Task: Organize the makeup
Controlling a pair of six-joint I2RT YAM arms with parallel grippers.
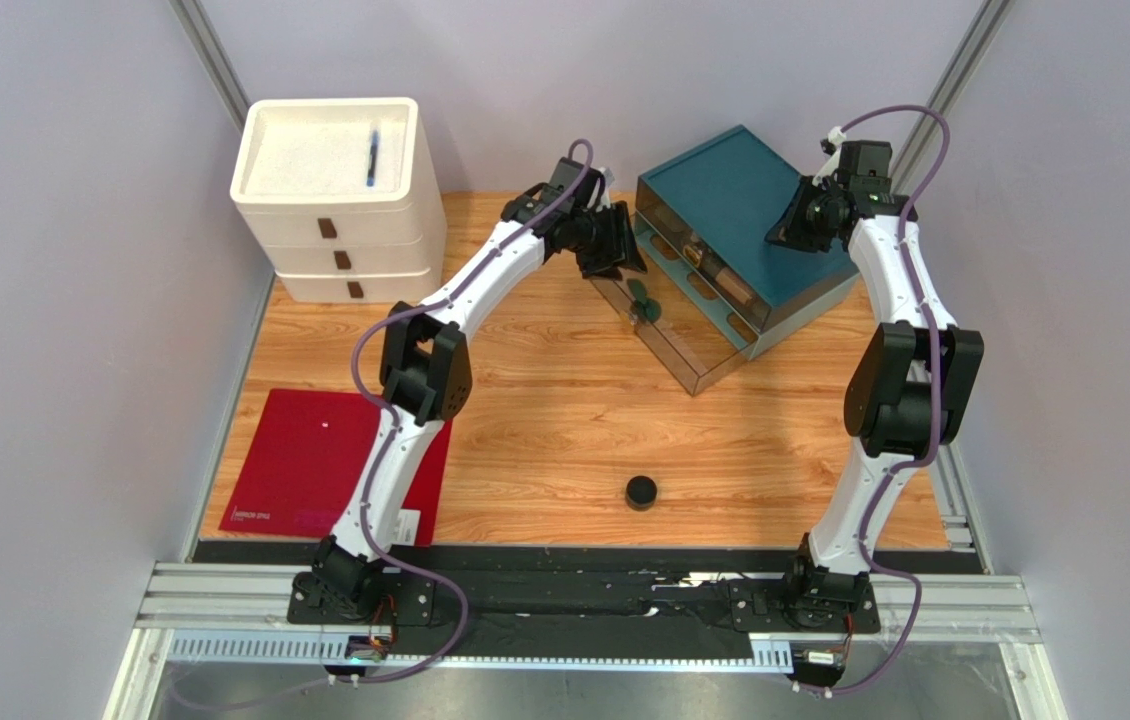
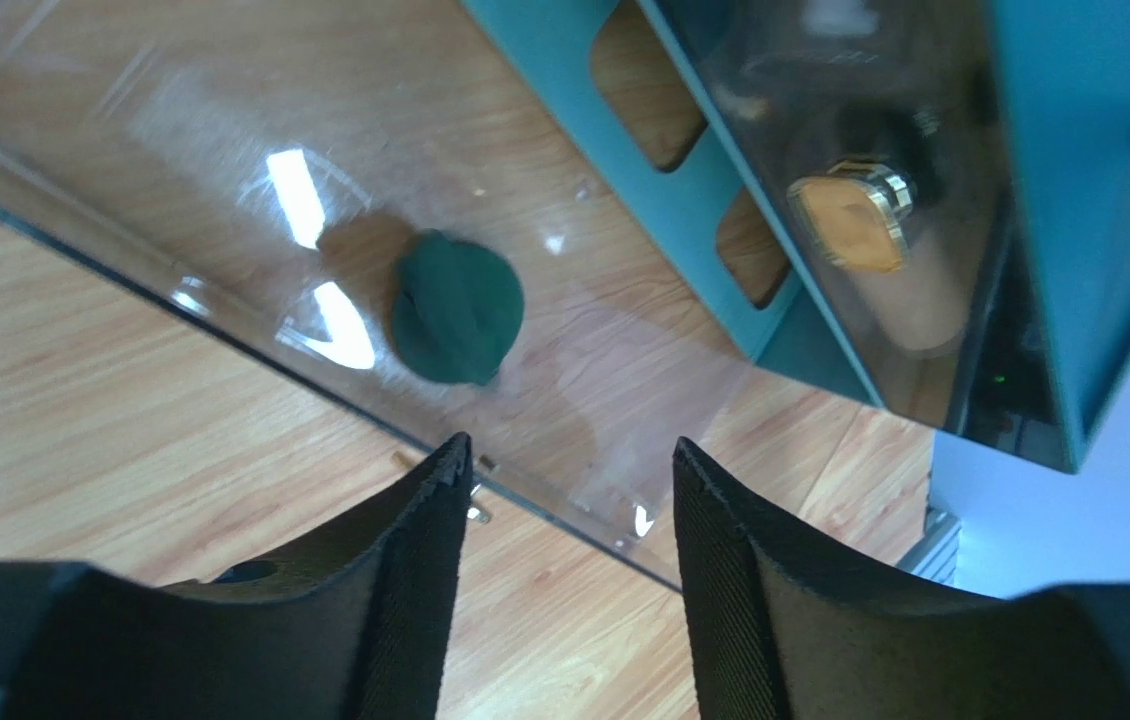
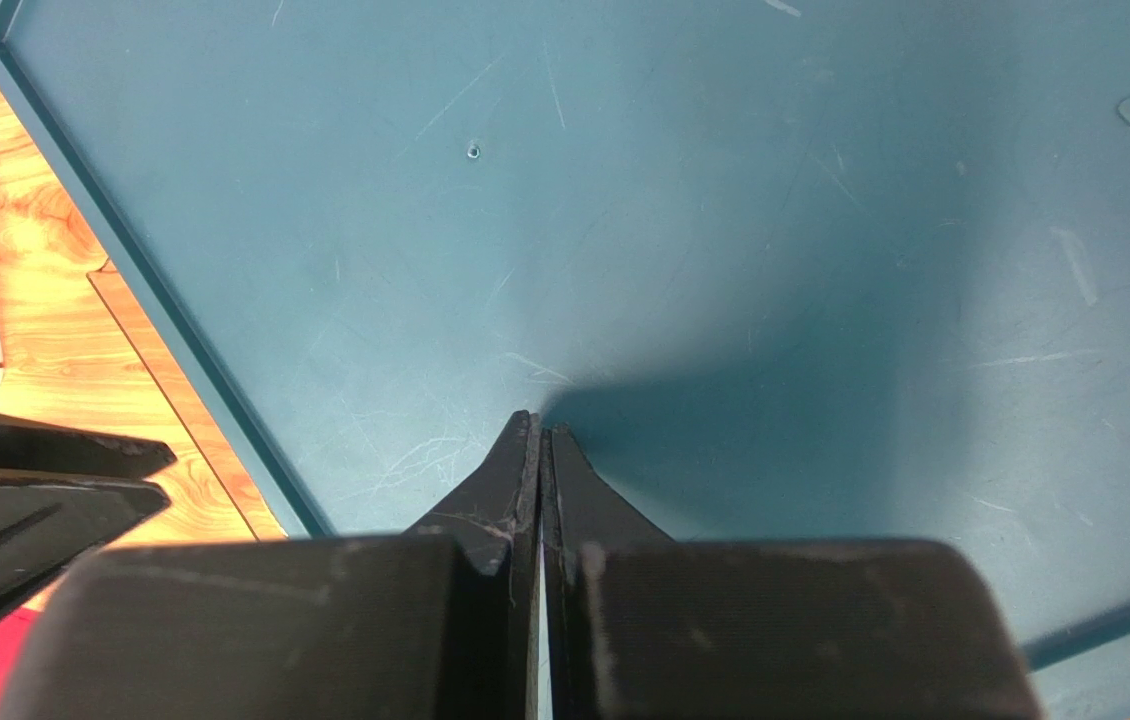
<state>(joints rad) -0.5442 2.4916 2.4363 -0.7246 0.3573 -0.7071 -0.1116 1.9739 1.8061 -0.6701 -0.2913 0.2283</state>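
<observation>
Wooden tabletop (image 1: 571, 420) runs out from my two bases, with a red mat (image 1: 323, 458) at its near left corner and the black round jar (image 1: 642, 491) standing alone near the front edge, well apart from both my hands. Farther out, a clear drawer (image 1: 676, 342) sticks out of the teal organizer (image 1: 729, 188), and two dark-green discs (image 1: 643, 305) lie in it, touching or overlapping. My left gripper (image 2: 568, 458) hangs just above that drawer's front edge with its fingers spread wide and nothing between them; the green discs (image 2: 456, 308) sit just beyond its tips. Behind the drawer, through the organizer's clear front, I see the gold-necked bottle (image 2: 849, 218) lying inside. My right gripper (image 3: 541, 428) is over the organizer's flat top, fingers pressed together and holding nothing, tips down at the teal surface; I cannot tell whether they touch it. At the far left stands a white drawer unit (image 1: 334, 210) with a blue pen (image 1: 373, 155) in its top tray.
</observation>
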